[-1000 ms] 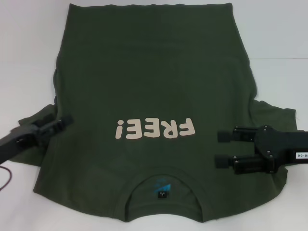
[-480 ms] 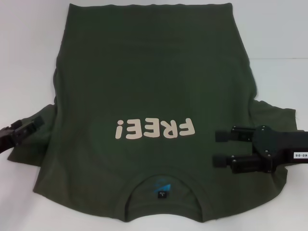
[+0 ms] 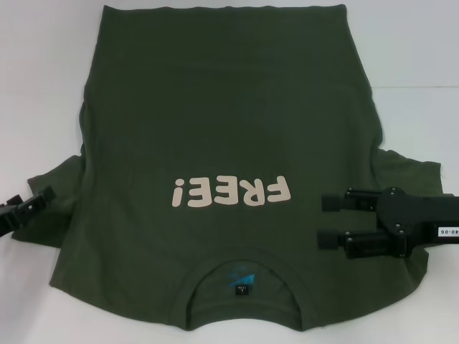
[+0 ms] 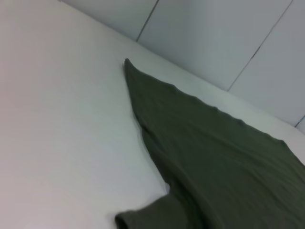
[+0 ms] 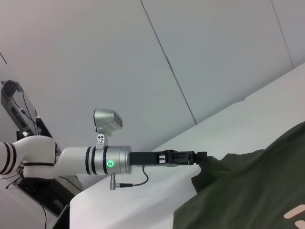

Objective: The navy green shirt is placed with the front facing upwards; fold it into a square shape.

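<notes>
The navy green shirt (image 3: 215, 129) lies flat and front up on the white table, collar and blue neck label (image 3: 242, 281) toward me. Its cream "FREE!" lettering (image 3: 231, 191) crosses the chest. My right gripper (image 3: 328, 221) hovers open over the shirt's right side, just right of the lettering, with nothing between its fingers. At the table's left edge my left gripper (image 3: 44, 197) sits at the outer end of the left sleeve (image 3: 57, 183). The right wrist view shows the left gripper (image 5: 200, 157) with its tip at the sleeve's edge. The shirt (image 4: 214, 162) fills the left wrist view's lower part.
The white table (image 3: 43, 86) has bare surface left and right of the shirt. The right sleeve (image 3: 409, 172) spreads out behind my right gripper. Grey wall panels (image 5: 214, 57) stand beyond the table, and my left arm (image 5: 105, 161) reaches in from the side.
My left gripper has pulled back leftward from the shirt's body to the outer end of the left sleeve. The right gripper and the shirt have barely moved.
</notes>
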{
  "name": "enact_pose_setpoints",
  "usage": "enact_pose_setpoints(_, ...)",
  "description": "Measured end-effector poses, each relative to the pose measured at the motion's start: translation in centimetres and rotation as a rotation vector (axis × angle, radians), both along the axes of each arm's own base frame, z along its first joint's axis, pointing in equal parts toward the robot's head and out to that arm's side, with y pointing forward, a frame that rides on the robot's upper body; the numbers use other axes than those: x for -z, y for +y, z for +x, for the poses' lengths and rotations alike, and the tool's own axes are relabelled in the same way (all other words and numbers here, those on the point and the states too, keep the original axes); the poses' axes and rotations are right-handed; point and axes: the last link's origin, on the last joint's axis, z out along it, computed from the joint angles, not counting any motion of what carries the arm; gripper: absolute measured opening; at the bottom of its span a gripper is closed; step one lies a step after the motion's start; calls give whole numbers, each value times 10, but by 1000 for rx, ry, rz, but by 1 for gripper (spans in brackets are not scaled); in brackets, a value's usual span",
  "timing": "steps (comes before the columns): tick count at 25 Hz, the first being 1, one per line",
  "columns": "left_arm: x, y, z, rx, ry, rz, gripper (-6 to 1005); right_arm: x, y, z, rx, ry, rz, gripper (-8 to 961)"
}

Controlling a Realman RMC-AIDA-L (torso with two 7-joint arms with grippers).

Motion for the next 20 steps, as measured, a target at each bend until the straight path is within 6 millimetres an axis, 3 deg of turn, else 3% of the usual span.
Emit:
enact_pose_setpoints(14,11,5,5,10,10,-54,803,0,0,1,3,1,2,900)
enact_pose_setpoints(20,11,10,3,-26,20,-64,555,0,-1,2,6,1,2,901)
